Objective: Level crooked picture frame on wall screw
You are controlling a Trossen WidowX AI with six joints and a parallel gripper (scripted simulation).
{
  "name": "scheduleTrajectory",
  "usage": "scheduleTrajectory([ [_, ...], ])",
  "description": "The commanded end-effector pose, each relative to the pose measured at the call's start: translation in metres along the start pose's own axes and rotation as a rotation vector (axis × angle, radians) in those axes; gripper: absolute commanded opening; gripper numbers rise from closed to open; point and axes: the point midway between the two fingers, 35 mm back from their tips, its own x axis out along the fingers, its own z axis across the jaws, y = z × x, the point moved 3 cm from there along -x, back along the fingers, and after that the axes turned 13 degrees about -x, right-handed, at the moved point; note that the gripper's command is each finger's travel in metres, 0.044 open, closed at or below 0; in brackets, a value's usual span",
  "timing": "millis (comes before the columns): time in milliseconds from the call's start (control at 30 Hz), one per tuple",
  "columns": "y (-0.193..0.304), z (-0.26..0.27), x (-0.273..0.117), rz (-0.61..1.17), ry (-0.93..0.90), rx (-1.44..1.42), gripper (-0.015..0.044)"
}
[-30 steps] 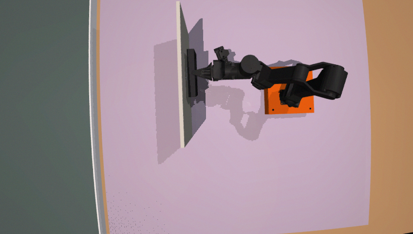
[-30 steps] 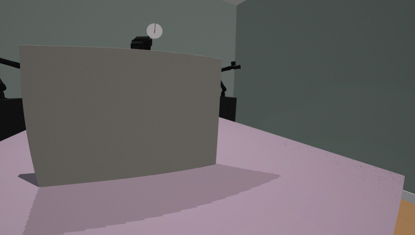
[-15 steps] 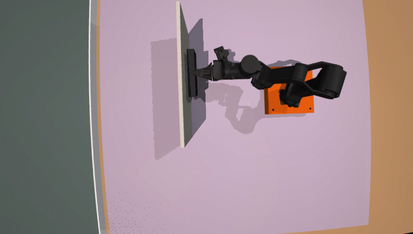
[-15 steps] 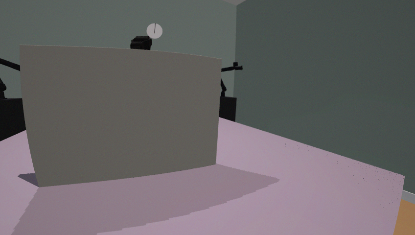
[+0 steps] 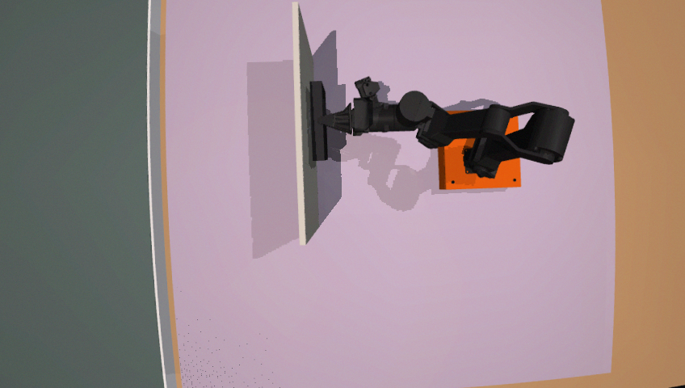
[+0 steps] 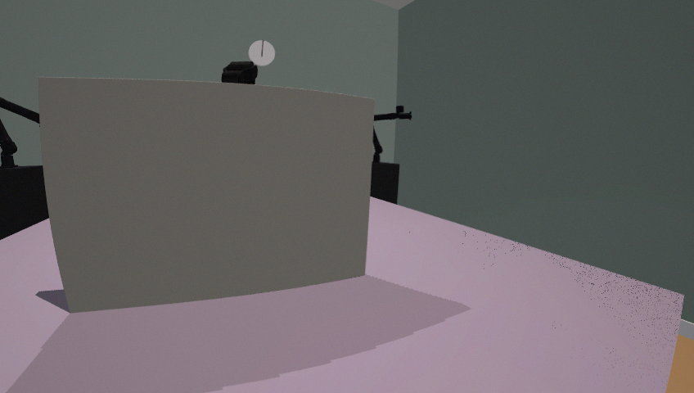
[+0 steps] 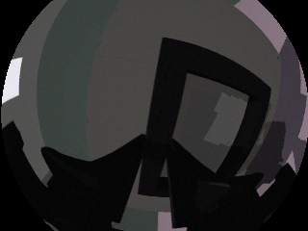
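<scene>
The black picture frame is against the front face of the upright panel. My gripper is shut on the lower part of the frame's left bar, as the wrist view shows it. In that view the frame looks tilted, with its top bar sloping down to the right. The wide lens and the camera's angle bend the picture, so I cannot tell how level it is. The screw and the notched strip are hidden behind the frame. The exterior camera sees only the back of the panel.
The arm's orange base plate is on the pink table top. The arm's elbow shows above the panel in the exterior view. Other black arms and a round clock are in the background.
</scene>
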Motion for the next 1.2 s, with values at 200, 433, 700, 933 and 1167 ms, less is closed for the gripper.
scheduleTrajectory([
  [200, 0.000, -0.001, 0.000, 0.000, -0.001, 0.074, 0.0000],
  [433, 0.000, -0.002, 0.000, 0.000, -0.001, 0.111, 0.0000],
  [700, 0.000, -0.002, 0.000, -0.001, 0.000, 0.104, 0.0131],
  [933, 0.000, -0.002, 0.000, -0.001, 0.000, 0.104, 0.0260],
  [1167, -0.007, 0.000, -0.047, 0.001, 0.002, 0.042, 0.0260],
])
